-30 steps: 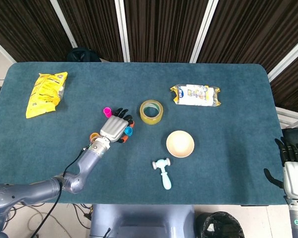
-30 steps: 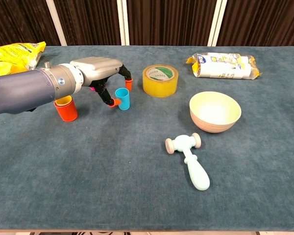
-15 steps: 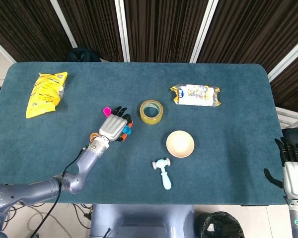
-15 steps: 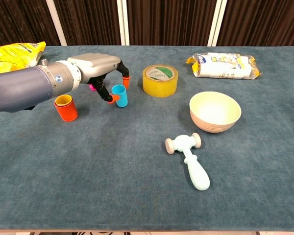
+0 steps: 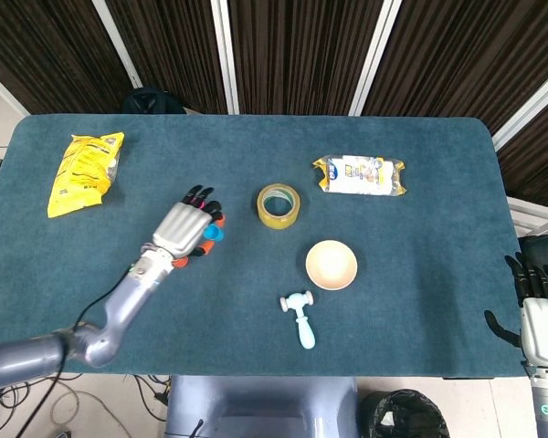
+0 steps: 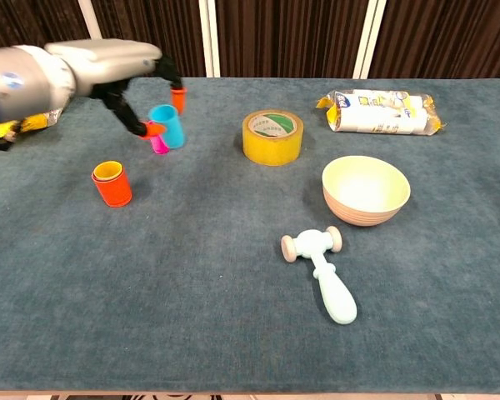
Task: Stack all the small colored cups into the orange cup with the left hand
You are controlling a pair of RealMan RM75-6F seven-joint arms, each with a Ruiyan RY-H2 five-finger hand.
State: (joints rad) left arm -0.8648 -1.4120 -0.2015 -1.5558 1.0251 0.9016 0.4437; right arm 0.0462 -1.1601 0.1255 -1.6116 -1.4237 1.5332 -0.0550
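Note:
My left hand [image 6: 110, 65] pinches a blue cup [image 6: 166, 126] between fingertips and thumb and holds it in the air, tilted, above the table's left part. In the head view the left hand [image 5: 181, 234] shows the blue cup [image 5: 212, 234] at its right side. A pink cup [image 6: 157, 146] stands on the table just behind and below the blue one. The orange cup [image 6: 113, 187], with a yellow cup [image 6: 108, 171] nested in it, stands lower left of the held cup. My right hand [image 5: 533, 299] hangs off the table's right edge, fingers apart and holding nothing.
A yellow tape roll [image 6: 272, 137] sits right of the cups. Further right are a cream bowl [image 6: 366, 189], a pale blue toy hammer [image 6: 323, 271] and a wrapped packet [image 6: 379, 112]. A yellow snack bag [image 5: 84, 172] lies at the far left.
My left hand has lifted the blue cup off the table and carried it up and to the left, toward the pink cup. The right hand has not moved.

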